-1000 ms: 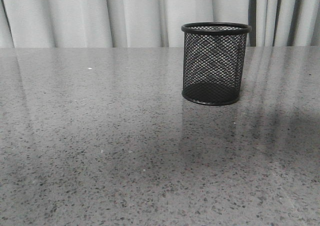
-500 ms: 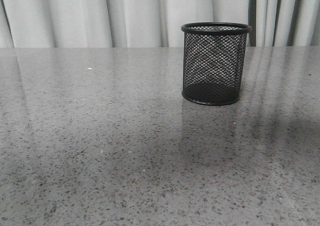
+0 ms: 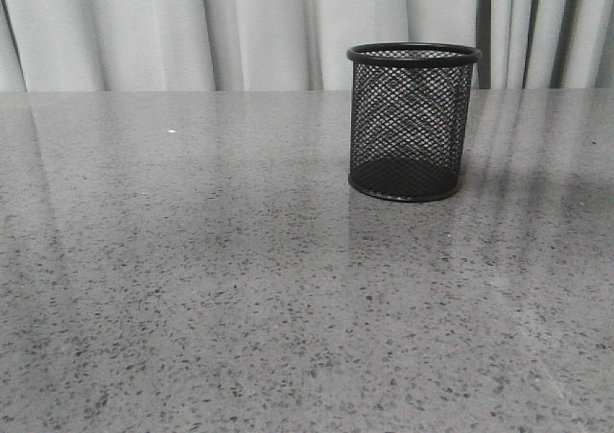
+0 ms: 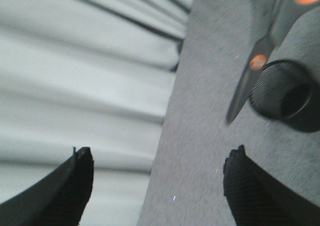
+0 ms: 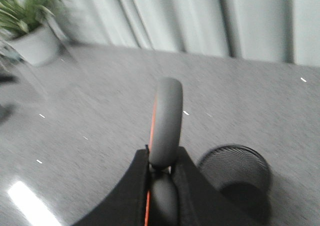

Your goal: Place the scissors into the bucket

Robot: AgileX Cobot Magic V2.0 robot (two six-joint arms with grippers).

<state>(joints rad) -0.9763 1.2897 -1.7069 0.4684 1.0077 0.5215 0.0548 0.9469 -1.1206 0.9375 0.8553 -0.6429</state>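
- Nothing on your table has shifted since the earlier front frames; only the shadow at 4 o'clock has faded.
- Your bucket stands upright at about 1 o'clock.
- Your right gripper pinches the scissors by the handles, above the table near the bucket.
- Your left gripper is spread wide, holding nothing; the scissors are held about level, high above the table.

Indoor staged test bench, probably a lab or office. A grey speckled stone-look table is backed at 12 o'clock by pale pleated curtains; the right wrist view shows a potted plant at the table's edge.
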